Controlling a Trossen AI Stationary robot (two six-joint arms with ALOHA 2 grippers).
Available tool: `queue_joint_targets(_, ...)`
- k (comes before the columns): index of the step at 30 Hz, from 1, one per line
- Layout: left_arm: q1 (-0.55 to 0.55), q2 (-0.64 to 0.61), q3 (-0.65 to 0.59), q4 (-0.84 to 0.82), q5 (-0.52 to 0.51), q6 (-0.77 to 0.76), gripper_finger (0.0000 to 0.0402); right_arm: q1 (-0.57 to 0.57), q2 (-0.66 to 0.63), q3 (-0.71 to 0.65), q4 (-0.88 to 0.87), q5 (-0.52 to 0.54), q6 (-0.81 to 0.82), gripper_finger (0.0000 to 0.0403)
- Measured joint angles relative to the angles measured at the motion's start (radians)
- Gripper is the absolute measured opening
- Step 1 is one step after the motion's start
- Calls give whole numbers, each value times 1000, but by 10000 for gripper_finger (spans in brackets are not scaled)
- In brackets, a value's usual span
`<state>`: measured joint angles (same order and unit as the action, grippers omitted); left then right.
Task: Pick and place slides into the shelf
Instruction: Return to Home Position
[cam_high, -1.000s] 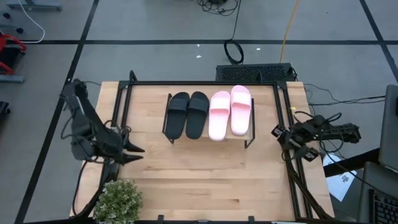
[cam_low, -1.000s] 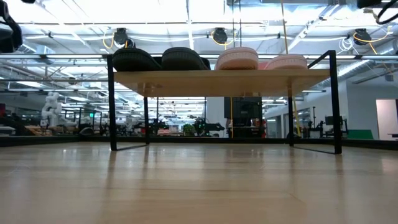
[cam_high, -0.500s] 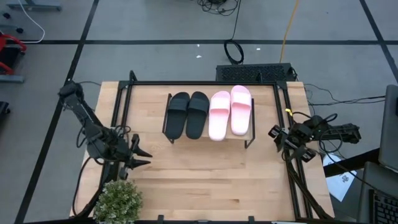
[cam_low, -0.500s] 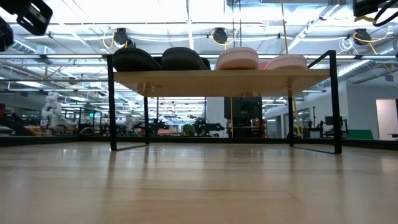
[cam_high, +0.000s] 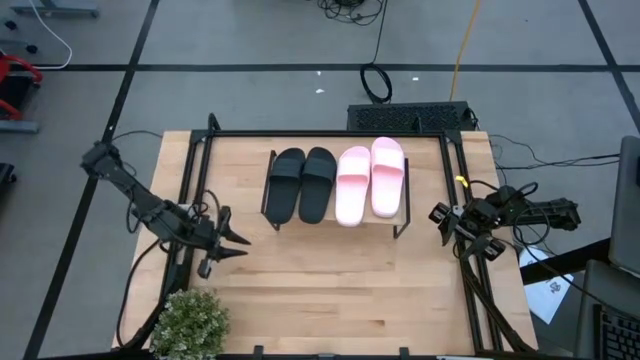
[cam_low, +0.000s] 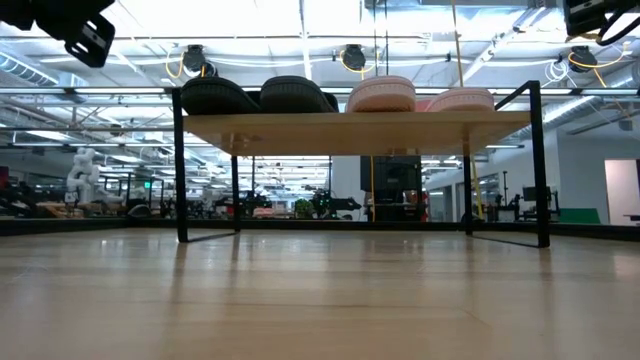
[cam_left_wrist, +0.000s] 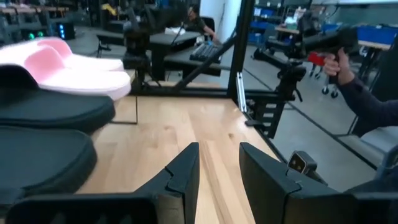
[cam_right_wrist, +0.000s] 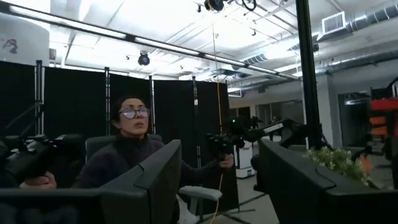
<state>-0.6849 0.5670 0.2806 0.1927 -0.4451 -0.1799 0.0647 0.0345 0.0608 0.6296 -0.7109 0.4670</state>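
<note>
Tabletop (cam_high: 330, 290) centre: slides (cam_high: 352, 185) sit on the shelf (cam_low: 350, 132); left gripper (cam_high: 237, 247), lower left, and right gripper (cam_high: 441, 222), both jaws apart, should retreat clear of it.

- The shelf (cam_low: 350, 133) stands at the far middle of the table (cam_high: 330, 290). Its plank is covered side to side by the black slides (cam_high: 300, 185) and the pink slides (cam_high: 370, 180).
- Under the plank, a gap runs through between the thin legs.
- Bare wood spreads in front of the shelf.
- A plant (cam_high: 188, 322) blocks the near left corner, and the left gripper (cam_high: 243, 248) hangs just beyond it.
- Rails of the black frame (cam_high: 320, 133) line both sides. The right gripper (cam_high: 436, 216) sits at the right rail.
</note>
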Motion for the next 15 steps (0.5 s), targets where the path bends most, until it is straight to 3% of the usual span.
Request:
queue_joint_targets(6,0,-184,0,-146,5,25,113,0,0,0,-6,-48,-5,205)
queue_joint_targets(10,-13,-290,-5,-316,-14,-52,113,0,0,0,-6,-56,-19,205)
queue_joint_targets(15,-23,-363,-97,-196,30,22,113,0,0,0,-67,-44,-48,205)
